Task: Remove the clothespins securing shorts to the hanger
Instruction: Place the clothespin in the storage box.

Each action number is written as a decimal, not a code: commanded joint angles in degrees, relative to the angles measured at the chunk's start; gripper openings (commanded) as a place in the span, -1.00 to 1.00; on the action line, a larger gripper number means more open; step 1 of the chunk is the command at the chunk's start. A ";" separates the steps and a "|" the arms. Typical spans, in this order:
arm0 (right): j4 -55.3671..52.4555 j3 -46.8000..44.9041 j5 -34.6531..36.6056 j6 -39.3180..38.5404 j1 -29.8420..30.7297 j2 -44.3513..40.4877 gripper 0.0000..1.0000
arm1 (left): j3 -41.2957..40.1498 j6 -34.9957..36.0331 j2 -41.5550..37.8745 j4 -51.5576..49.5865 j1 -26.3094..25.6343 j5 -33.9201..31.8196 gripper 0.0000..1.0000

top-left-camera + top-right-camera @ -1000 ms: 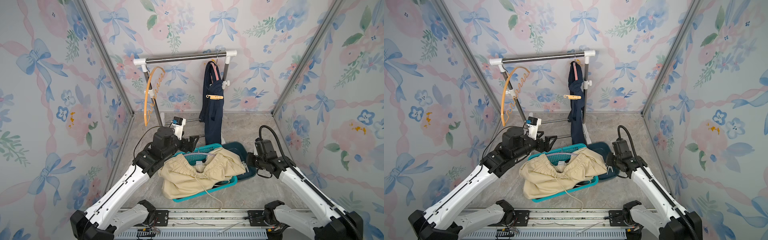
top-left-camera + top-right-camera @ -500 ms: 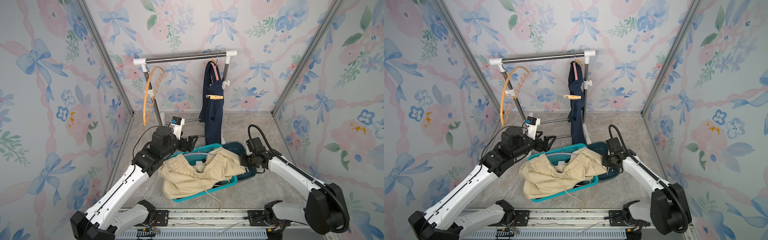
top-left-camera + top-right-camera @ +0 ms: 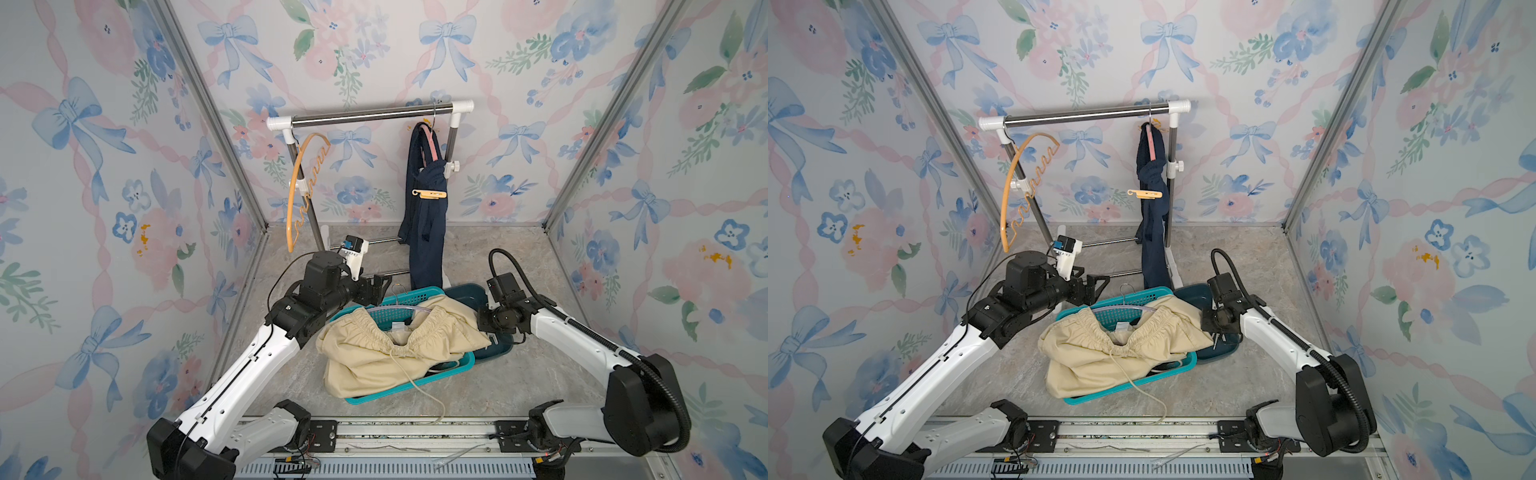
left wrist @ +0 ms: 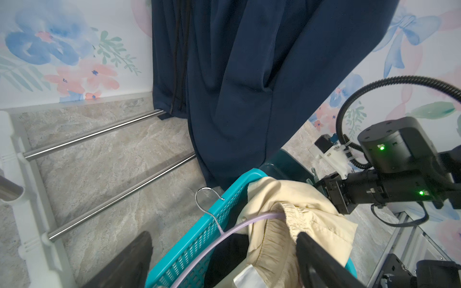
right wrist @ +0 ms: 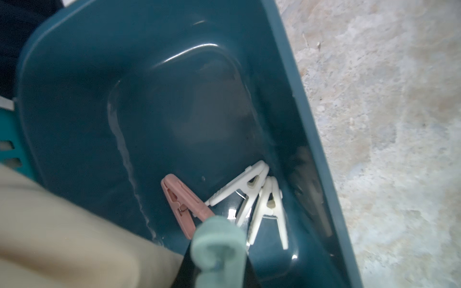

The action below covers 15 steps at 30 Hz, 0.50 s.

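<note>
Clamping mint clothespin (image 5: 215,240), right pincer (image 5: 218,271) near-closed

Both our top views sit high up front, looking down and back at the clothes rack (image 3: 370,115). Our left wrist cam looks low over the teal basket (image 4: 199,239) toward the navy shorts (image 4: 237,87); the right wrist one's close up inside the dark teal bin (image 5: 74,99). All four catch that bin.
</note>
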 commanded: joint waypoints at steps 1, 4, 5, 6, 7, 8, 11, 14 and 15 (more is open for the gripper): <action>-1.98 1.74 1.10 -0.75 0.40 0.23 -0.58 | -0.53 3.79 2.32 -4.92 0.32 1.89 0.74; -2.89 1.86 0.85 -0.99 0.21 -0.90 -0.32 | -0.77 5.99 4.63 -7.17 0.34 3.38 0.66; -3.33 1.95 0.79 -1.22 0.12 -1.47 -0.27 | -0.85 6.77 5.40 -7.66 0.28 3.67 0.60; -3.69 2.04 0.81 -1.30 0.18 -1.98 -0.23 | -0.92 7.70 6.11 -8.18 0.26 3.84 0.53; -4.02 2.08 0.80 -1.36 0.04 -2.49 -0.20 | -0.86 8.52 6.86 -8.58 0.17 3.86 0.48; -4.59 2.19 0.80 -1.49 0.00 -3.14 -0.18 | -0.68 9.75 7.67 -9.19 -0.12 3.82 0.45; -6.16 2.39 0.94 -1.70 -0.14 -5.27 -0.14 | -0.66 13.58 9.54 -10.10 -1.37 1.81 0.34; -8.03 2.90 1.47 -1.90 -0.30 -7.83 -0.07 | -1.31 17.44 11.81 -10.10 -2.43 -1.60 0.24; -8.71 3.01 1.58 -1.94 -0.39 -8.92 -0.04 | -1.47 19.16 12.53 -10.08 -2.74 -1.90 0.23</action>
